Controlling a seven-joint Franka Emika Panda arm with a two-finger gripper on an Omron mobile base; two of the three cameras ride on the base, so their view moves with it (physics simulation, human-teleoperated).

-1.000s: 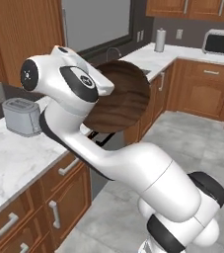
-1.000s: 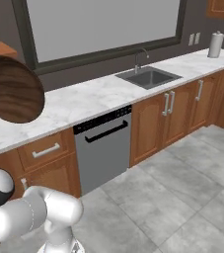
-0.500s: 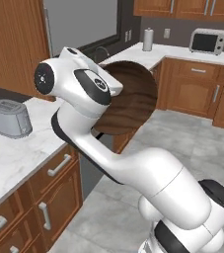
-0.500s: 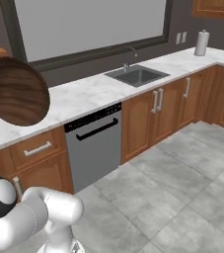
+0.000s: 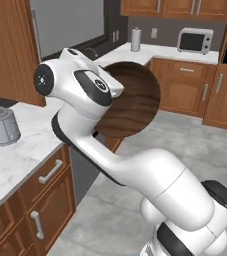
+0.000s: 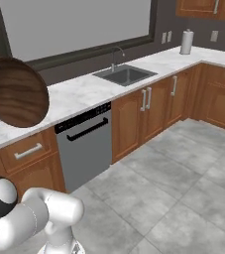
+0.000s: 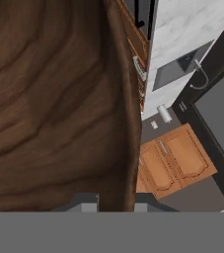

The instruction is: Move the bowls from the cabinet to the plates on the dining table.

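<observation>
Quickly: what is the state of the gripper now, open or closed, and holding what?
Gripper: closed, its jaws clamped on the rim of the dark brown wooden bowl, carried in the air.

Even, soft rendered light, no hard shadows, faint sheen on robot arm (image 5: 135,165) and marble worktop (image 6: 84,92), base views sharp w/ slight softness, hand view dim and blurry on wood-grain bowl (image 7: 54,99) pressed close by gripper

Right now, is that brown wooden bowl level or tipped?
Tipped on edge: the wooden bowl shows its full round face sideways, carried in front of the counter.
</observation>
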